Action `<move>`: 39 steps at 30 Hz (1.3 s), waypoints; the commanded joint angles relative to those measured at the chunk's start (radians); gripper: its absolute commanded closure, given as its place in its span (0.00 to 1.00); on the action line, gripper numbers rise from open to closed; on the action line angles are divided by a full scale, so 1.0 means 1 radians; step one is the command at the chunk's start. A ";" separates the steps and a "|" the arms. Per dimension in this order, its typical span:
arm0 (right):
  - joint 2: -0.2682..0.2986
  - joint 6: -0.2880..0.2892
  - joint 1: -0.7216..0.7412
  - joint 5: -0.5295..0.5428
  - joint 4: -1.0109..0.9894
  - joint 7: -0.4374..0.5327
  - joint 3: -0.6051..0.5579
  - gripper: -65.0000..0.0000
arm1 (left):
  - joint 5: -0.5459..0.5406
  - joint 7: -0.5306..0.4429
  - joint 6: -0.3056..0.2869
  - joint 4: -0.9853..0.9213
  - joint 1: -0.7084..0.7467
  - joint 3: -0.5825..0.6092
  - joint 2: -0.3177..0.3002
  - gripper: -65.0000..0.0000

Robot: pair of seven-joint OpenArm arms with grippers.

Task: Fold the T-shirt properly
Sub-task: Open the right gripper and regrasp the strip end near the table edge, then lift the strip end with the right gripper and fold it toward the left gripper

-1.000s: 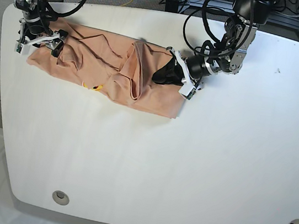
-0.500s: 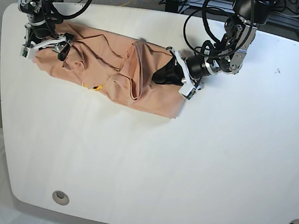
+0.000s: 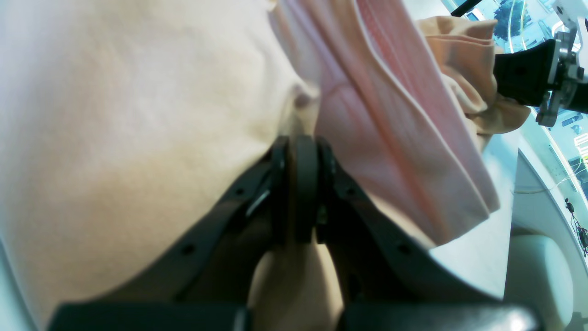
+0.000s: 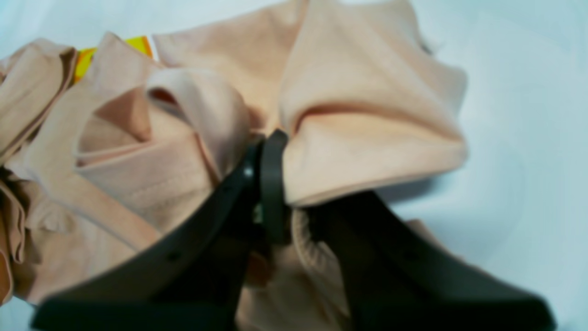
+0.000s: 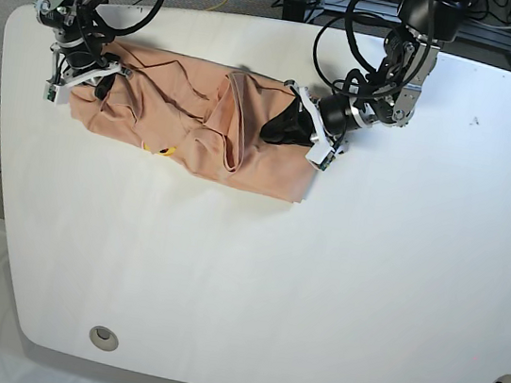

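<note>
Peach T-shirt [image 5: 197, 131] bunched across the far side of the white table [image 5: 318, 286], pinched at both ends

It lies crumpled in a long band, a raised fold near its middle and the yellow label [image 5: 160, 149] at the near edge. The left gripper [image 5: 280, 128] is clenched on cloth at one end, the right gripper [image 4: 271, 151] is clamped on a gathered fold at the other

A plain peach-pink T-shirt [image 5: 198, 126] with a small yellow label [image 5: 159, 149] was seen on a white table [image 5: 318, 286], and both grippers' fingers [image 4: 271, 184] were shown in black with no pattern.
</note>
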 commanded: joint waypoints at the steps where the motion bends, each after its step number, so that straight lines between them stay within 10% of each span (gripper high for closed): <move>1: 0.005 0.005 0.000 -0.010 0.045 -0.024 -0.001 1.00 | 0.043 0.054 0.039 -0.009 0.004 -0.001 -0.009 0.96; 24: -0.049 0.013 0.016 0.001 0.367 -0.236 -0.129 1.00 | 0.043 0.054 0.039 -0.011 0.002 -0.001 -0.009 0.96; 39: -0.075 0.005 0.011 0.279 0.369 -0.300 -0.167 1.00 | 0.043 0.054 0.039 -0.012 0.002 -0.001 -0.009 0.96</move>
